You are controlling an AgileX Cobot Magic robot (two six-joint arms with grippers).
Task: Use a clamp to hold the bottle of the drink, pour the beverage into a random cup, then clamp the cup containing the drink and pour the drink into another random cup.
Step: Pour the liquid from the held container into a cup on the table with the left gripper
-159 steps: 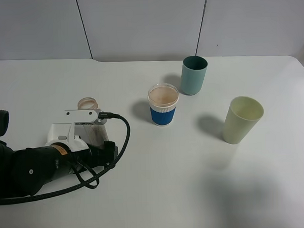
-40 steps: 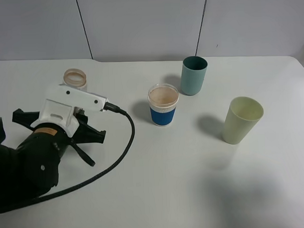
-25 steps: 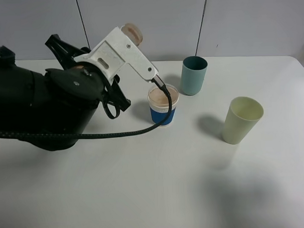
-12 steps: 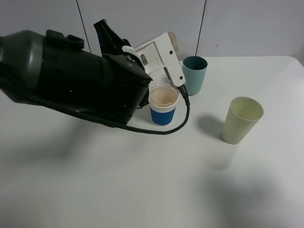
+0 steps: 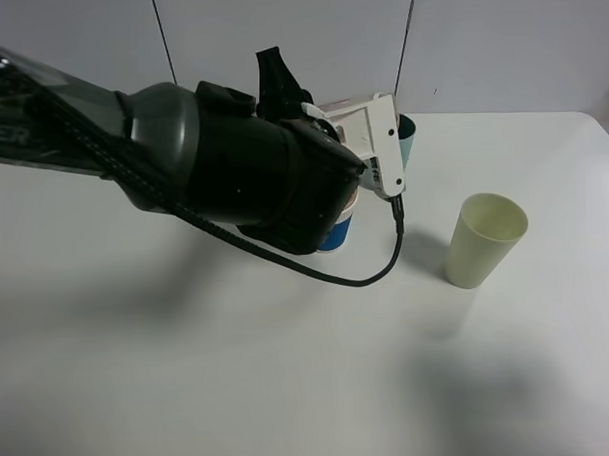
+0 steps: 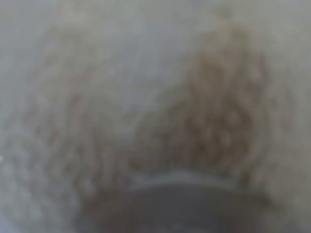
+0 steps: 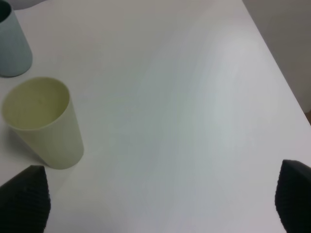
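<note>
Left arm hangs tipped over the blue paper cup, seemingly to pour, left gripper and drink bottle lost in blur, grip untellable; right gripper hovers spread wide, pale yellow cup just ahead on the counter.

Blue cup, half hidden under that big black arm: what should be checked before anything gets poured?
1. Blue cup upright: cannot tell; the left arm covers most of it.
2. Bottle gripped by the left end effector: cannot tell; its wrist view is a blur.
3. Pale cup upright and empty: ok.
4. Teal cup upright: ok.
5. Right end effector open, touching no cup: ok.
</note>
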